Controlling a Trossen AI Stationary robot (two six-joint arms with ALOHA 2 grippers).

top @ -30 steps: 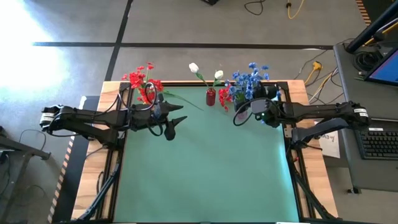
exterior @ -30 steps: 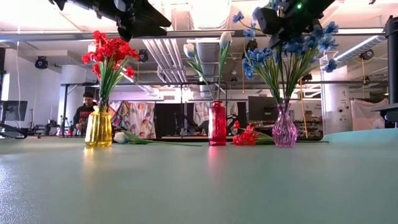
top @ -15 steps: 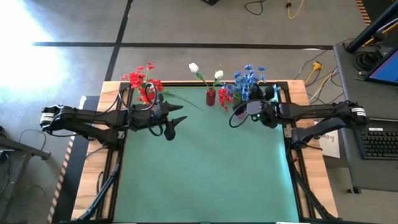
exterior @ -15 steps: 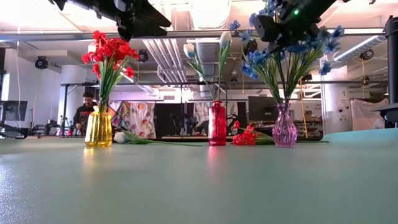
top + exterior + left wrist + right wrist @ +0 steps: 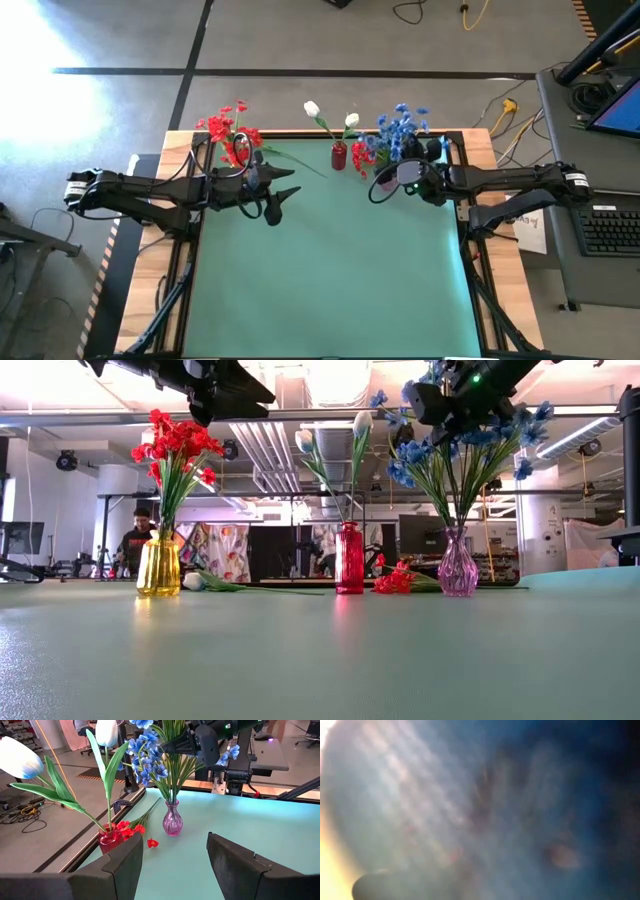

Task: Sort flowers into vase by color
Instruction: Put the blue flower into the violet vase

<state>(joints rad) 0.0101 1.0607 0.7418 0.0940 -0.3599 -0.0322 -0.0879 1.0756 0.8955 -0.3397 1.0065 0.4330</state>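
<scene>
Watching the right tool (image 5: 432,405) hang among the blue flowers (image 5: 465,445) above the purple vase (image 5: 458,570), I worry most about a snag: its arm sits in the spray, and any pull toward 6 o'clock could drag stems out or tip that narrow vase. My right wrist camera is smothered in blue, so I would be backing out blind. The fallen red flower (image 5: 362,156) lying on the tabletop (image 5: 340,270) between the red vase (image 5: 339,157) and the purple one could also get swept by a careless pass.

The right tool's fingers are together; I cannot tell whether a stem is pinched between them. The left tool (image 5: 280,195) hovers at about 10 o'clock on the tabletop with its fingers (image 5: 122,865) well apart and nothing between them.

Red flowers (image 5: 175,445) stand in the yellow vase (image 5: 158,568) at 11 o'clock, white tulips (image 5: 335,440) in the red vase at 12, blues near 1. A loose white tulip (image 5: 215,582) lies beside the yellow vase, still unsorted.
</scene>
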